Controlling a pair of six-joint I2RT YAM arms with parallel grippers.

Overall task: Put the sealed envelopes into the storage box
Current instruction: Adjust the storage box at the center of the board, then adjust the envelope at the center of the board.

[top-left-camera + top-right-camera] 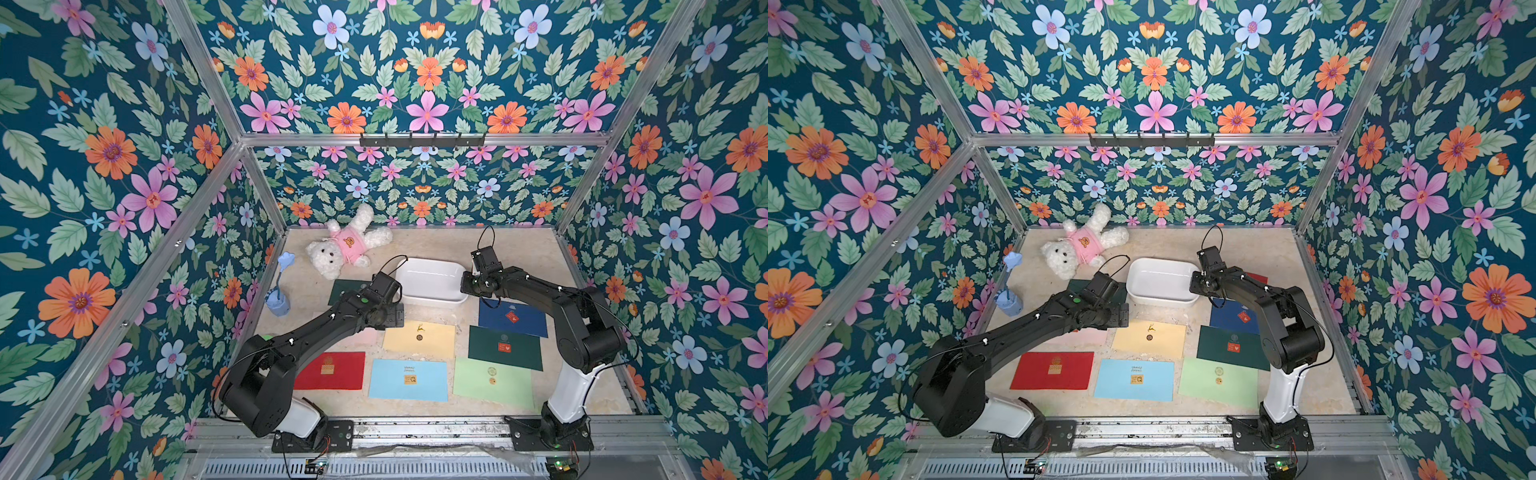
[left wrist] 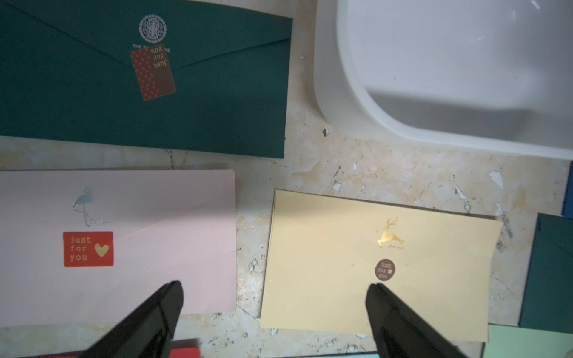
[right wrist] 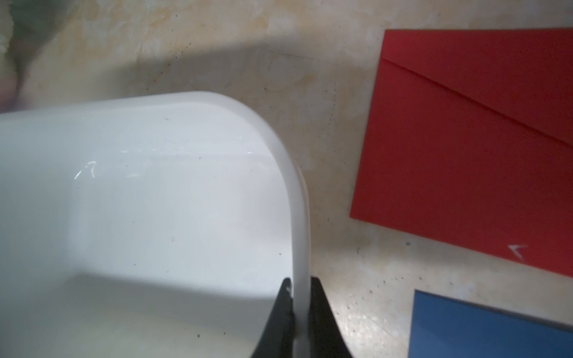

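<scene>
Support, likely: right claw pinches the shallow white plastic storage box by its rim; left claw gapes empty above pink paper envelope and yellow paper envelope.

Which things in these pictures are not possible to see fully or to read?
- pink envelope: in both top views, mostly hidden under the left arm.
- far red envelope: cut by the edge in the right wrist view, seal unseen; in a top view only a sliver shows past the right arm.
- navy envelope: sticker print too small in both top views.
</scene>
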